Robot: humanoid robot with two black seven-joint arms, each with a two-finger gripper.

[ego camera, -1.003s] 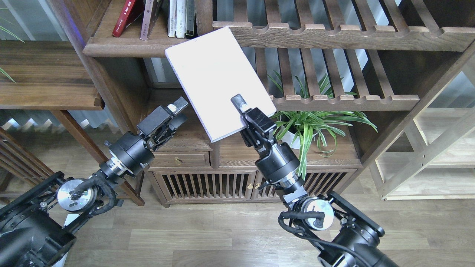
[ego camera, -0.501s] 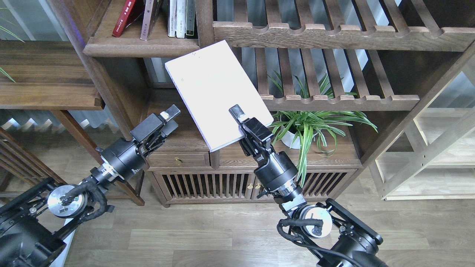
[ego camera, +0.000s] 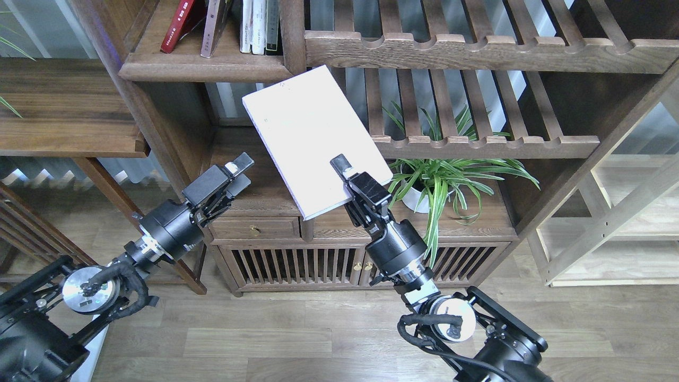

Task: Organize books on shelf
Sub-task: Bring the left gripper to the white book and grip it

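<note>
Several books (ego camera: 196,26) already stand on the far-left shelf (ego camera: 201,68); the white book (ego camera: 313,138), clamped in the right gripper (ego camera: 346,172), remains unshelved. Left gripper (ego camera: 236,172) hangs parted, empty.

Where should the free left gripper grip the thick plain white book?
On the thick plain white book, grip the bare left long edge, approaching from the left. The right gripper pinches the lower short edge; the tilted cover faces the camera, leaving the left edge open.

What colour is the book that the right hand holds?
Plain white, seen best in the head view.
</note>
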